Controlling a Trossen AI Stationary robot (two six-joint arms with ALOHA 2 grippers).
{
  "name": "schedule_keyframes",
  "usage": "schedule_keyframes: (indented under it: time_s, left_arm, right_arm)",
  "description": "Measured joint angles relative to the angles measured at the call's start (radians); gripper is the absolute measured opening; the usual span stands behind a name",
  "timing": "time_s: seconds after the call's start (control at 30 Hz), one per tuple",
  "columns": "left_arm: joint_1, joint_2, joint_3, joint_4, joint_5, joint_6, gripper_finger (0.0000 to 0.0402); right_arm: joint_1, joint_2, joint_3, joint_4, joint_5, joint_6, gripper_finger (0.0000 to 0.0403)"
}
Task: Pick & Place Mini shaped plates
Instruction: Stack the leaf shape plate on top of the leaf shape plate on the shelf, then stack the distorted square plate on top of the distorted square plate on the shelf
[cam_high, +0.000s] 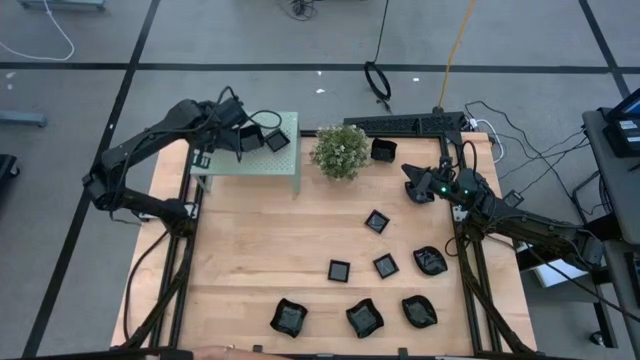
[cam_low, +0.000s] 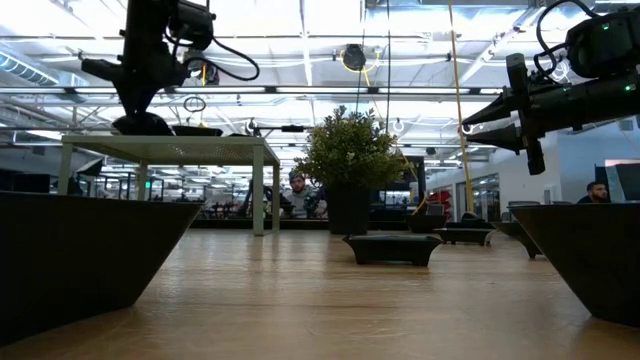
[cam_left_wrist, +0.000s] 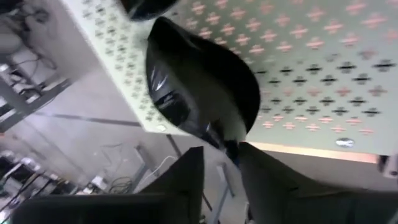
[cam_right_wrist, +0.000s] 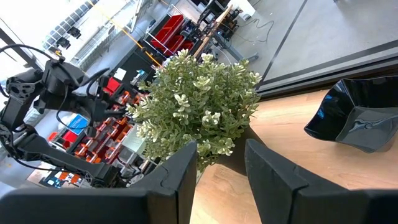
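Up at roughly eleven o'clock on the table, the left gripper (cam_high: 243, 138) is hovering over the pale green perforated shelf (cam_high: 262, 165), its fingers (cam_left_wrist: 186, 180) standing a narrow gap apart with a glossy black plate (cam_left_wrist: 199, 87) lying on the shelf right at their tips; whether they are pinching its rim cannot be told. Just beside it, another square plate (cam_high: 277, 141) is sitting on the same shelf. The right gripper (cam_high: 413, 183) is hanging at about two o'clock, its jaws standing apart and holding nothing, pointing toward the potted plant (cam_high: 340, 151) at twelve o'clock. A black plate (cam_high: 384, 150) is resting between the plant and that gripper, near the table's far edge. The other mini shaped plates are lying scattered on the wooden table (cam_high: 250, 250): small square ones (cam_high: 376, 221) near the centre, and wavy-rimmed ones (cam_high: 364, 318) in a loose row at six o'clock, with one more (cam_high: 430, 261) at four o'clock.
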Motion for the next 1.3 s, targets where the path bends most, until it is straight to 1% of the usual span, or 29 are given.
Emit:
schedule_keyframes:
  time_s: [0.13, 0.27, 0.43, 0.53, 0.6, 0.67, 0.87, 1.0, 1.07, 1.17, 1.3]
  left_arm:
    - [0.000, -0.002, 0.000, 0.020, -0.007, 0.022, 0.0149]
    - [-0.017, -0.011, 0.000, 0.033, -0.033, 0.033, 0.0172]
    - [-0.069, -0.055, 0.000, 0.067, -0.083, 0.047, 0.0178]
    - [-0.114, -0.089, 0.000, 0.110, -0.076, -0.010, 0.0180]
    - [-0.146, -0.107, 0.000, 0.148, -0.036, -0.099, 0.0179]
    - [-0.184, -0.121, 0.000, 0.198, 0.017, -0.222, 0.0179]
    - [-0.283, -0.134, 0.000, 0.383, 0.119, -0.719, 0.0180]
    - [-0.329, -0.134, 0.000, 0.488, 0.233, -1.000, 0.0179]
    - [-0.351, -0.133, 0.000, 0.529, 0.276, -1.097, 0.0179]
    - [-0.386, -0.131, 0.000, 0.564, 0.315, -1.202, 0.0179]
    - [-0.432, -0.126, 0.000, 0.568, 0.384, -1.259, 0.0179]
  right_arm:
    - [0.000, 0.000, 0.000, 0.000, 0.000, 0.000, 0.0123]
    - [0.000, 0.000, 0.000, 0.000, 0.000, 0.000, 0.0123]
    - [0.000, 0.000, 0.000, 0.000, 0.000, 0.000, 0.0123]
    - [0.000, 0.000, 0.000, 0.000, 0.000, 0.000, 0.0123]
    - [0.000, 0.000, 0.000, 0.000, 0.000, 0.000, 0.0123]
    - [0.000, 0.000, 0.000, 0.000, 0.000, 0.000, 0.0123]
    - [0.000, 0.000, 0.000, 0.000, 0.000, 0.000, 0.0123]
    - [0.000, 0.000, 0.000, 0.000, 0.000, 0.000, 0.0123]
    - [0.000, 0.000, 0.000, 0.000, 0.000, 0.000, 0.0123]
    - [0.000, 0.000, 0.000, 0.000, 0.000, 0.000, 0.0123]
    - [0.000, 0.000, 0.000, 0.000, 0.000, 0.000, 0.0123]
